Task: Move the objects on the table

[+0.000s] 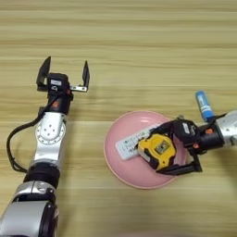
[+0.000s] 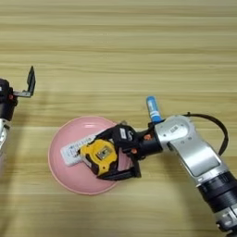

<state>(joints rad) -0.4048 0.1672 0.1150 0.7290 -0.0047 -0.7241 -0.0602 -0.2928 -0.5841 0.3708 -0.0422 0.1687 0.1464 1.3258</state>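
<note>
Right end effector [image 1: 172, 149] grips the tape measure [image 1: 157, 151] over the plate [image 1: 115, 159], partly hiding the remote [image 1: 132, 142].

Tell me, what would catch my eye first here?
Probably the big pink plate low on the wooden table, where the right pincer has its black fingers around a yellow-black tape measure beside a white remote. A small blue-and-white tube lies just right of the plate, and the left pincer hangs open at far left.
</note>
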